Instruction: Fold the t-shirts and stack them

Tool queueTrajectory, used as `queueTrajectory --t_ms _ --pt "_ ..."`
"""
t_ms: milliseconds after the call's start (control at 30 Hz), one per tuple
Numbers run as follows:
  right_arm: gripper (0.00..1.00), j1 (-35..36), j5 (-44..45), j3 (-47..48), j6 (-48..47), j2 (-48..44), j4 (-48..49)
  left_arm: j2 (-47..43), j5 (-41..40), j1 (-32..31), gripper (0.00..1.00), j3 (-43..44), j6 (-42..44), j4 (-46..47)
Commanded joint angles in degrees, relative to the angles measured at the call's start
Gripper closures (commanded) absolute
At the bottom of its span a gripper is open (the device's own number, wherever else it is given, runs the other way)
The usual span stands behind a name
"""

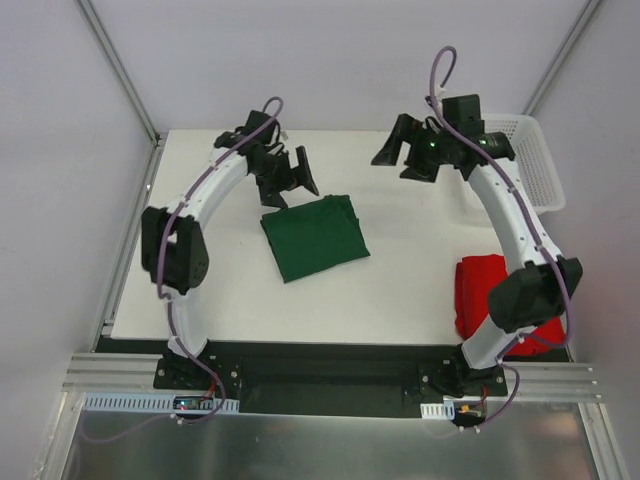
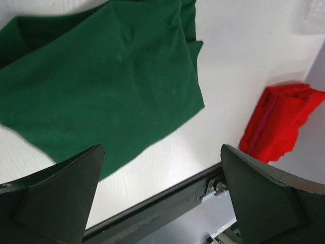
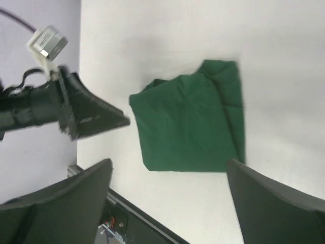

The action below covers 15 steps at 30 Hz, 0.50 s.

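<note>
green t-shirt (image 1: 315,237) (folded) on white table (image 1: 400,290), pale walls (image 1: 300,60)

Centre shirt (image 1: 314,237): flat on the surface (image 1: 400,290), slightly left of the middle.
Side shirt (image 1: 478,280): near right edge, partly hidden by the right arm, well apart from the centre shirt.
Basket (image 1: 538,160): far right corner, behind the side shirt.
Left claw (image 1: 292,188): just behind the centre shirt's far edge.
Right claw (image 1: 400,160): far side, between the left claw and the basket.
</note>
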Motion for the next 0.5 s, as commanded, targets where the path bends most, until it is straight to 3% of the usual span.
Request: queueTrajectory --t_ms 0,100,200,467 --pt "0.04 -2.6 17.2 -5.8 -8.8 -7.4 -20.2 13.8 -8.1 -5.0 0.01 17.8 0.9 -17.0" --pt "0.04 -4.1 27.3 -8.3 -12.2 -10.4 -29.7 20.2 -11.5 -6.3 0.01 25.0 -0.1 -24.3" --pt "0.04 -4.7 36.0 -11.9 -13.4 -13.7 -36.3 22.3 -14.9 -6.5 0.01 25.9 -2.1 -29.0" --pt "0.04 -13.0 40.8 -33.7 -11.9 -23.7 -32.8 21.8 -16.6 -8.6 0.01 21.9 -3.6 -29.3"
